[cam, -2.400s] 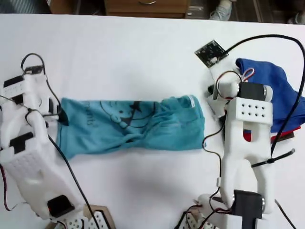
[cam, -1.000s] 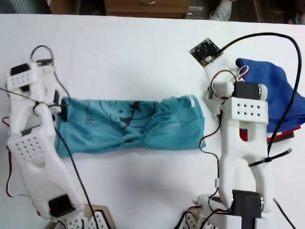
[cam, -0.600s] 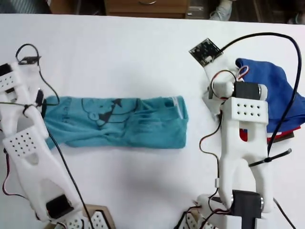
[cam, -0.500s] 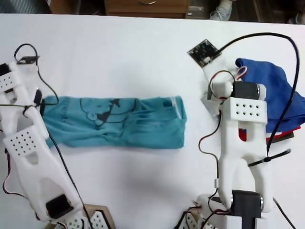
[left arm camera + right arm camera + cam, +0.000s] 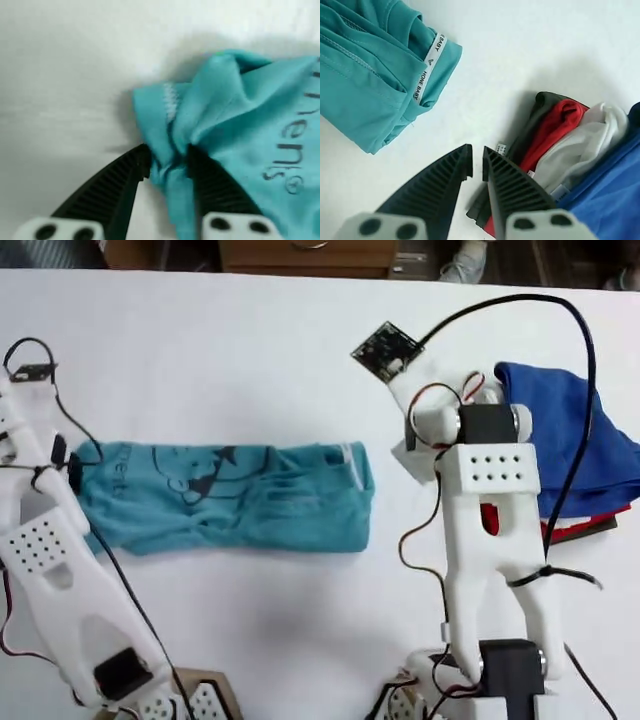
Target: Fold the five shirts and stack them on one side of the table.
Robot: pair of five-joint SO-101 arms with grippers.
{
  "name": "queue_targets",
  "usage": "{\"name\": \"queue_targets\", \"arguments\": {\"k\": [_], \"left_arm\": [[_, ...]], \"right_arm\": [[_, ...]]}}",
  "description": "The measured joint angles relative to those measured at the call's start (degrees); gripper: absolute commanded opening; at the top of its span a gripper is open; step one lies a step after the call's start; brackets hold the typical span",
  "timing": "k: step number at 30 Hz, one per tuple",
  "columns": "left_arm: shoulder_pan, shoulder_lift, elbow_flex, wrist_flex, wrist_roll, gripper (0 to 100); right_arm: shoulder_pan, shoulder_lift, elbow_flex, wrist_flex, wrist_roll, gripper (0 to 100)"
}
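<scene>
A teal shirt (image 5: 225, 498), folded into a long strip, lies across the middle of the white table (image 5: 250, 350). My left gripper (image 5: 167, 161) is shut on the bunched hem at the strip's left end, and the high view shows it by the table's left edge (image 5: 70, 465). The teal shirt's (image 5: 365, 75) collar end with its label lies a little way from my right gripper (image 5: 476, 162). That gripper hovers over bare table with its fingers slightly open, holding nothing. Beside it is a stack of folded shirts (image 5: 560, 135) in dark, red, white and blue.
The stack (image 5: 565, 440), blue on top, sits at the table's right side, partly under the right arm (image 5: 485, 475). Cables loop over both arms. Bare table stretches behind and in front of the teal strip. Furniture stands beyond the far edge.
My left gripper has pulled the teal shirt leftward across the table, still holding its end. The right arm has swung to the left, away from the stack.
</scene>
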Motion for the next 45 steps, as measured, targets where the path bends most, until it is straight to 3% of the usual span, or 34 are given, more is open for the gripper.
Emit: {"name": "queue_targets", "arguments": {"k": [9,18,21,24,40,45], "left_arm": [[-2.6,0.8,-0.1,0.0,-3.3,26],[-0.7,4.7,0.1,-1.3,-3.6,26],[0.1,5.3,0.1,-1.3,-3.6,17],[1.1,5.3,0.1,-1.0,-3.5,1],[6.8,3.4,-0.8,0.7,-1.7,2],[14.3,-5.9,7.4,0.6,-1.1,2]], "right_arm": [[-0.4,0.0,0.0,0.0,0.0,4.9],[-7.8,0.0,-0.4,1.2,0.0,4.9],[-8.8,0.0,-2.7,2.6,0.0,4.9],[-9.1,0.0,-5.3,3.3,0.0,4.9],[-7.4,0.0,-10.8,8.5,0.0,4.7],[-2.2,-4.8,-10.8,8.5,0.0,2.2]]}}
